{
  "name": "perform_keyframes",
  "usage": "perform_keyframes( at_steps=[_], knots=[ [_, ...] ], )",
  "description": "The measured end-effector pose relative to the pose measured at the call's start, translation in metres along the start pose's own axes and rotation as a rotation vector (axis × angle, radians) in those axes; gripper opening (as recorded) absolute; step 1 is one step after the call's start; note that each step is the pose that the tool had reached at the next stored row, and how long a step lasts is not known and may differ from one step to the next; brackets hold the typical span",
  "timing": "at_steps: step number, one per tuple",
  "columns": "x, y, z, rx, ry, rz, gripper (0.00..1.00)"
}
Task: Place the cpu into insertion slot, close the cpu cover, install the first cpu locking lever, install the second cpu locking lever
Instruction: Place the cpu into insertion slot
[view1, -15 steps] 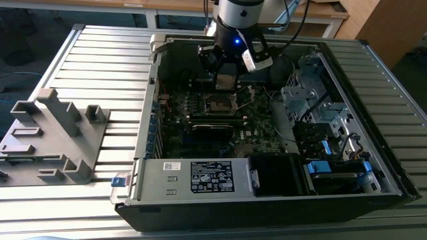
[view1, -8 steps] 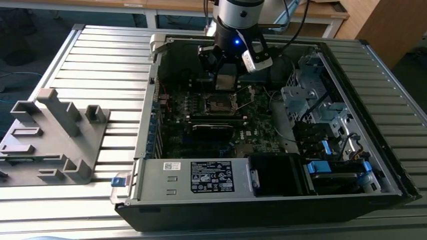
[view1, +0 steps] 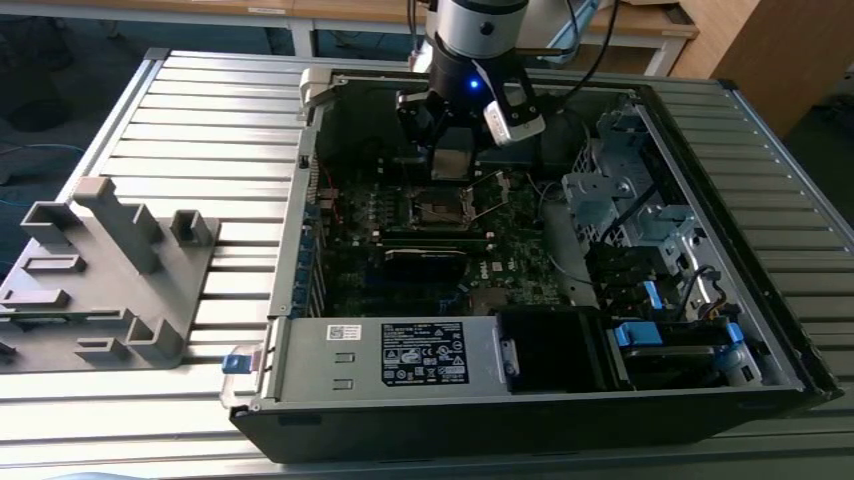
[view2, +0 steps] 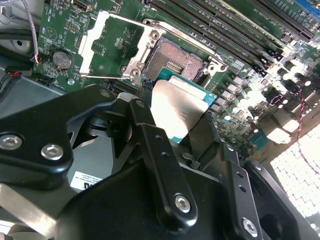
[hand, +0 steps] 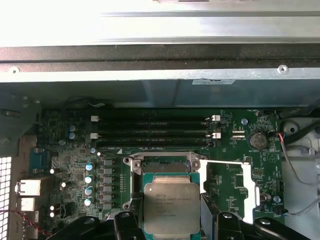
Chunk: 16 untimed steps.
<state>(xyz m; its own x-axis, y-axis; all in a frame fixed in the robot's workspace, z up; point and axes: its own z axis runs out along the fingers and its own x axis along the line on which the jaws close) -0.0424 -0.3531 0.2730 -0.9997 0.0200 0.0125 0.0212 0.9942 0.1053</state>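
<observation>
- The cpu is a thin, flat square chip. It has a dull grey metal top with rounded corners, set on a green base plate.
- The gripper is made of matte black metal links joined by bright round bolts. Its 2 fingers are clamped on opposite edges of the cpu, opened only as wide as the chip.
- In the exterior view the gripper hangs in the upper centre of the frame. It holds the cpu over the insertion slot, and the chip is not seated in it.
- In the second wrist view the insertion slot is a square recess with a finely grained, pin-covered floor and a bright steel border.
- The cpu cover is a thin, shiny silver frame with an open window. It is swung back off the slot and lies to 1 side of it, with green board showing through the window.
- A round, silvery coin battery sits on the green motherboard near the open cover.
- Long black memory slots run in parallel rows just beside the insertion slot.
- The computer case is a black metal box lying open. It holds the motherboard, cables and a silver power supply with a white label.
- The case rests on a ribbed grey metal table.
- A grey moulded plastic fixture stands at the left of the frame.
</observation>
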Motion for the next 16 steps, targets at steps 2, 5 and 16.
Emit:
perform_keyframes(
  at_steps=[2,5,16],
  knots=[
    [0.0,-0.0001,0.0009,-0.0004,0.0,0.0,0.54],
    [0.0005,-0.0004,0.0042,-0.0031,-0.0014,0.0,0.54],
    [0.0007,-0.0001,0.0122,-0.0035,-0.0028,0.0,0.54]
  ],
)
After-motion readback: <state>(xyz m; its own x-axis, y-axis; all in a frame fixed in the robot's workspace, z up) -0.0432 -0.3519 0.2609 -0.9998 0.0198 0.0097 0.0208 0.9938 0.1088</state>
